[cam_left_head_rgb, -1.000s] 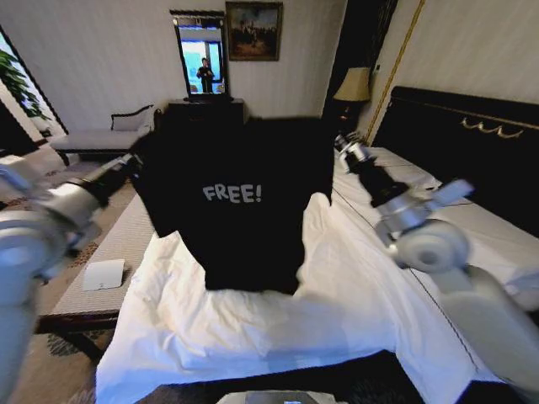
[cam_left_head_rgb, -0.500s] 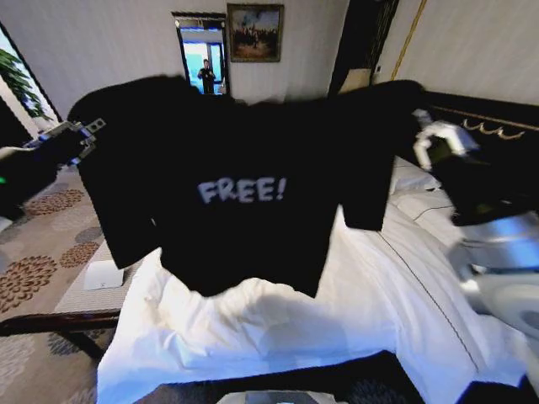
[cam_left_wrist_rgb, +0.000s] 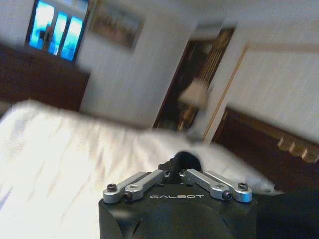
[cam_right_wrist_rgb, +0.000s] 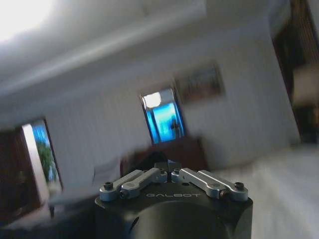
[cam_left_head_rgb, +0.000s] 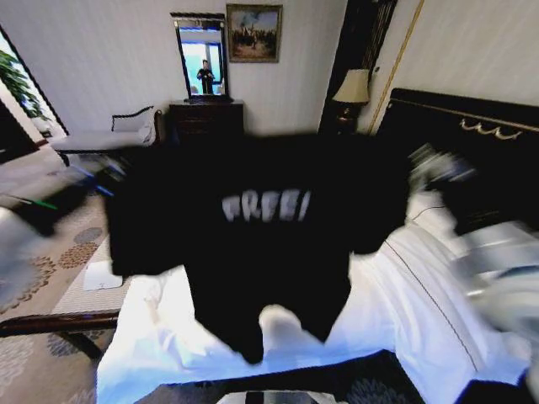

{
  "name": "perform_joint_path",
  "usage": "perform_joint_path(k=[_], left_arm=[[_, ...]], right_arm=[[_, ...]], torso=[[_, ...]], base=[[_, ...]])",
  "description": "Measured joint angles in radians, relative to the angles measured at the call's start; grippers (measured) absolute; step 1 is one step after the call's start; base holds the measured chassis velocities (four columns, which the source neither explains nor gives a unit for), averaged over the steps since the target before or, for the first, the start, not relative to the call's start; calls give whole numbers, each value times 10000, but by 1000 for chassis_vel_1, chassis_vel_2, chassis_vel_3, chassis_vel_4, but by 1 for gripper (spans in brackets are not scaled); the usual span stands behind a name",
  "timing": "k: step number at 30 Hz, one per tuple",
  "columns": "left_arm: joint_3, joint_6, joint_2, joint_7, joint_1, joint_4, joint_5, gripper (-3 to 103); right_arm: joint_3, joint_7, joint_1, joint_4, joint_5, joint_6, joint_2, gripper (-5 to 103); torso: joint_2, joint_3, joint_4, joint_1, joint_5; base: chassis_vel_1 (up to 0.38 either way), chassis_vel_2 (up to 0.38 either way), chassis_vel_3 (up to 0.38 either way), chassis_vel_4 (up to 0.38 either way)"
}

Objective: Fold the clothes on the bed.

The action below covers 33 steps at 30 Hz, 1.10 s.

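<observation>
My left claw (cam_left_wrist_rgb: 177, 172) is pinching a bit of black cloth between its closed-in fingers, out at the left side of the scene, and my right claw (cam_right_wrist_rgb: 169, 169) is gripping a dark fold the same way on the right. Between them I am holding up the black T-shirt (cam_left_head_rgb: 261, 227), spread wide in the air with its white "FREE!" lettering facing me and its hem hanging down just above the near end of the bed (cam_left_head_rgb: 404, 295). The white duvet is lying rumpled below the shirt, and the dark headboard (cam_left_head_rgb: 472, 126) is standing on the far right. A long striped bench (cam_left_head_rgb: 93, 290) is sitting to the left of the bed, with a small white card (cam_left_head_rgb: 103, 276) lying on it.
</observation>
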Motion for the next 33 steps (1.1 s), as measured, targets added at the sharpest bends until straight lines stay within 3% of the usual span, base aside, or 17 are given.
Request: perform_joint_path(k=[2, 3, 4, 6, 8, 9, 11, 13, 15, 18, 25, 29, 32, 33], left_arm=[[2388, 50, -632, 372, -506, 1447, 1931, 1], [3136, 25, -876, 509, -702, 2124, 2638, 1], [3136, 25, -876, 509, -702, 2124, 2638, 1], [4061, -69, -1253, 700, -1020, 3165, 3611, 1], [4944, -230, -1744, 897, -1541, 4371, 4494, 1], [4944, -230, -1744, 897, -1541, 4371, 4494, 1], [5602, -477, -2235, 1083, -2149, 5623, 5306, 1], [5980, -643, -2599, 1135, -2701, 6640, 5596, 1], [6059, -693, -2696, 1135, -2860, 6931, 5677, 1], [6586, -1014, -3236, 1230, -3767, 8579, 6277, 1], [6971, -1550, -3860, 1485, -4625, 10472, 7090, 1], [7095, -1916, -4295, 1646, -5065, 11757, 7591, 1], [7124, -2000, -4403, 1684, -5148, 12009, 7688, 1], [7171, -2123, -4587, 1741, -5294, 12417, 7827, 1]], right_arm=[[-1892, 239, 829, -1470, -60, -153, 224, 0], [-2421, 258, 1114, -2015, -93, -163, 329, 0], [-2421, 258, 1114, -2015, -93, -163, 329, 0], [-3287, 324, 1582, -3024, -189, -159, 529, 0], [-4347, 363, 2173, -4536, -768, 47, 873, 0], [-4347, 363, 2173, -4536, -768, 47, 873, 0], [-5059, 146, 2663, -5767, -1519, 394, 1218, 0], [-5429, -3, 3050, -6505, -1857, 686, 1457, 0], [-5542, -66, 3180, -6764, -1954, 807, 1539, 0], [-6010, -399, 3868, -8284, -2410, 1381, 1914, 0], [-6503, -650, 4809, -10281, -2912, 1912, 2626, 0], [-6873, -856, 5610, -11724, -3305, 2401, 3584, 0], [-6956, -936, 5796, -12130, -3410, 2506, 3864, 0], [-7144, -1116, 6133, -12912, -3676, 2705, 4324, 0]], torso=[[0, 0, 3, 0, 3], [0, 1, 4, 0, -2], [0, 1, 4, 0, -2], [-1, 1, 3, 1, -2], [-2, 3, 4, 3, 4], [-2, 3, 4, 3, 4], [-2, 3, 2, 3, 6], [-2, 0, 1, 2, 2], [-1, 0, 1, 2, 3], [-1, 0, 3, 0, 3], [-2, 0, 0, 1, 3], [0, -1, 3, -1, 2], [0, -1, 4, 0, 1], [-1, -1, 5, -1, 1]], base=[[0, 0, 0, 0], [0, 0, 0, 0], [0, 0, 0, 0], [0, 0, 0, 0], [0, 0, 0, 0], [0, 0, 0, 0], [0, 0, 0, 0], [0, 0, 0, 0], [0, 0, 0, 0], [0, 0, 0, 0], [0, 0, 0, 0], [0, 0, 0, 0], [0, 0, 0, 0], [0, 0, 0, 0]])
